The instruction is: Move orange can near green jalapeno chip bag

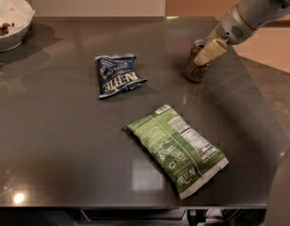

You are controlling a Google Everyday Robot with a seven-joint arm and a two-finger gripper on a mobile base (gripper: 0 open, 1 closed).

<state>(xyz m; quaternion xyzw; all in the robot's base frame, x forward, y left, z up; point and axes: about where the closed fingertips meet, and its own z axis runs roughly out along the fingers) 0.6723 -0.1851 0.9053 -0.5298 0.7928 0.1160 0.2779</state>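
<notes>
Tan cylindrical aluminium orange can [196, 72] upright on glossy dark surface [65, 140], cream pincer [202, 54] at its top, grip unclear.

dim overhead light, pale glare patches on dark table [65, 140], claw [205, 55] at upper right catching light

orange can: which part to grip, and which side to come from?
Take the orange can by its round side wall, about mid-height, across the cylinder's width. It stands upright on the table, so probably come in from above and the right of the view, where the gripper sits at its upper part. The green jalapeno chip bag lies flat nearer the camera, apart from it.
</notes>
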